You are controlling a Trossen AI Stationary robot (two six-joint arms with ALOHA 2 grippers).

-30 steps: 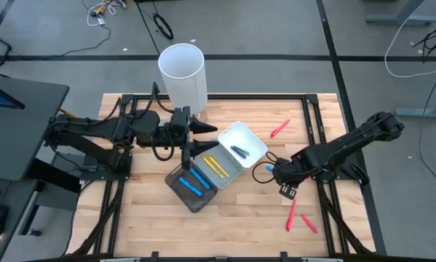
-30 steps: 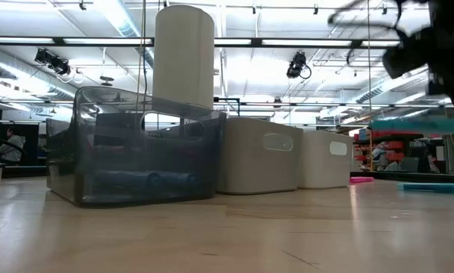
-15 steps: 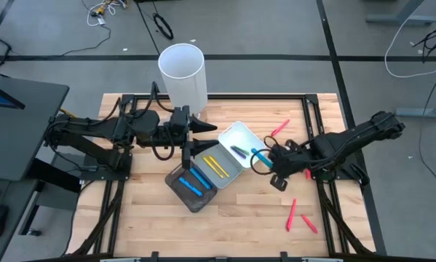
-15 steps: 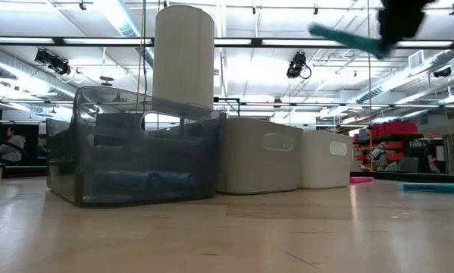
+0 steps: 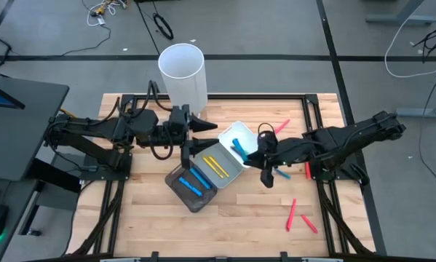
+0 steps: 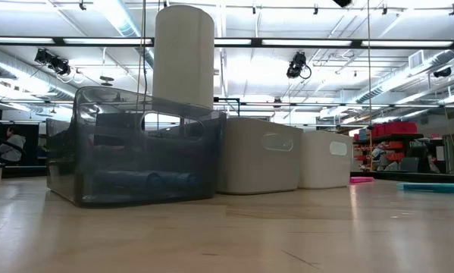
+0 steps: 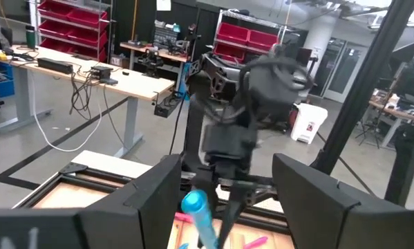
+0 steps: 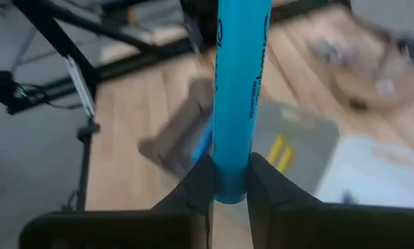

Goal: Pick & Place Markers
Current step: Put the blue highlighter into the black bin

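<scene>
My right gripper [image 5: 251, 153] is shut on a light blue marker [image 5: 237, 145], which it holds over the white tray [image 5: 248, 133]. In the right wrist view the marker [image 8: 238, 76] sticks out ahead of the fingers. It also shows in the left wrist view [image 7: 197, 211]. My left gripper [image 5: 206, 129] is open and empty, just left of the white tray. Yellow markers [image 5: 216, 165] lie in the grey tray and blue ones [image 5: 193, 181] in the dark tray. Pink-red markers [image 5: 279, 129] [image 5: 291, 212] [image 5: 309, 224] lie on the table. My right gripper pinches the blue marker's near end [image 8: 229, 181] between its two fingers [image 8: 197, 181]. The marker runs straight out ahead along the fingers. The fingers come from the table's right. The marker is lifted clear, above the white tray.
A tall white cylinder [image 5: 182, 73] stands at the table's far edge behind the left gripper. The three trays sit side by side in a slanting row mid-table. In the low view a pink marker [image 6: 361, 180] and a teal one [image 6: 431, 186] lie on the wood at the right.
My right gripper has carried the blue marker up and toward the table's left and far side, from the wood near the pink markers to above the white tray. It has risen out of the low view. The marker has turned with it.
</scene>
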